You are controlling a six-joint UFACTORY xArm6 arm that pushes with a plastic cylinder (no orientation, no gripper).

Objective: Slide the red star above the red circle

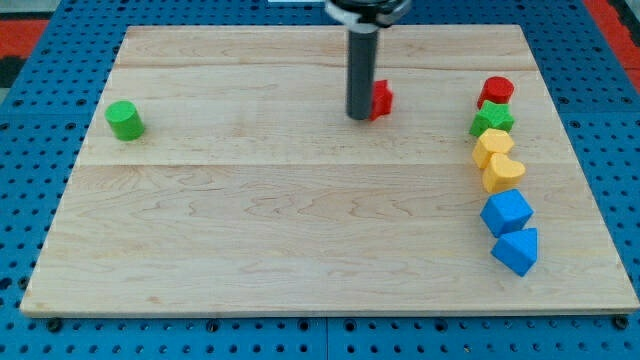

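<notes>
Our wooden board (300, 220) carries a column at the view's right, red circle (497, 90) over green star (492, 120), yellow blocks (497, 160) and blue blocks (510, 230), a green cylinder (125, 120) far left, while my tip (359, 116), a bare rod holding nothing, touches the half-hidden red star (382, 98).

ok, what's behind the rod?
A red block peeks out on the view's right of the rod, right by my tip. Most of it is covered, so its shape and any contact can't be told.
</notes>
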